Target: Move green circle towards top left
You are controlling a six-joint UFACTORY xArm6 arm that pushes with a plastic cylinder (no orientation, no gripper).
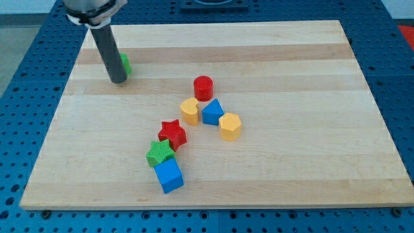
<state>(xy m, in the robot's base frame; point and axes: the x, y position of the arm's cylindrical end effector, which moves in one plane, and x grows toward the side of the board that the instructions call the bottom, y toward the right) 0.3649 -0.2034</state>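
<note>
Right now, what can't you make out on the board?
- green circle: camera view, mostly hidden behind my rod; only its right edge shows, so its shape is unconfirmed.
- my tip: whether it touches that block cannot be told.
- Arm above the rod: cut off by the view's top edge.

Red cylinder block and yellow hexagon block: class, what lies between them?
In the camera view, the blue triangular block sits between the red cylinder block and the yellow hexagon block, beside the yellow heart-shaped block.
</note>
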